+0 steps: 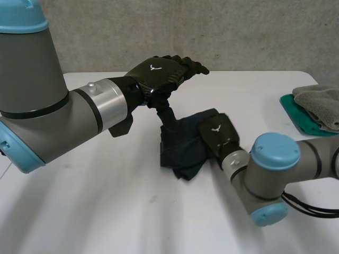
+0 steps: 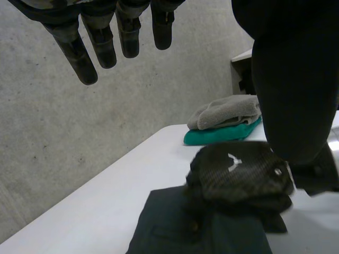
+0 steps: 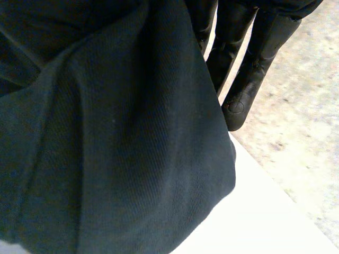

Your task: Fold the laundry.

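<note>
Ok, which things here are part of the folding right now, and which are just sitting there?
In the job:
- dark cloth, pinched and held up at one point by the right hand
- right hand, holding up the dark cloth

Lying about:
- grey cloth, folded, on top of a green cloth near the table edge, touched by neither hand

Left hand raised, thumb apart from the fingers; right hand low, fingers straight.

One dark garment, two folded cloths
</note>
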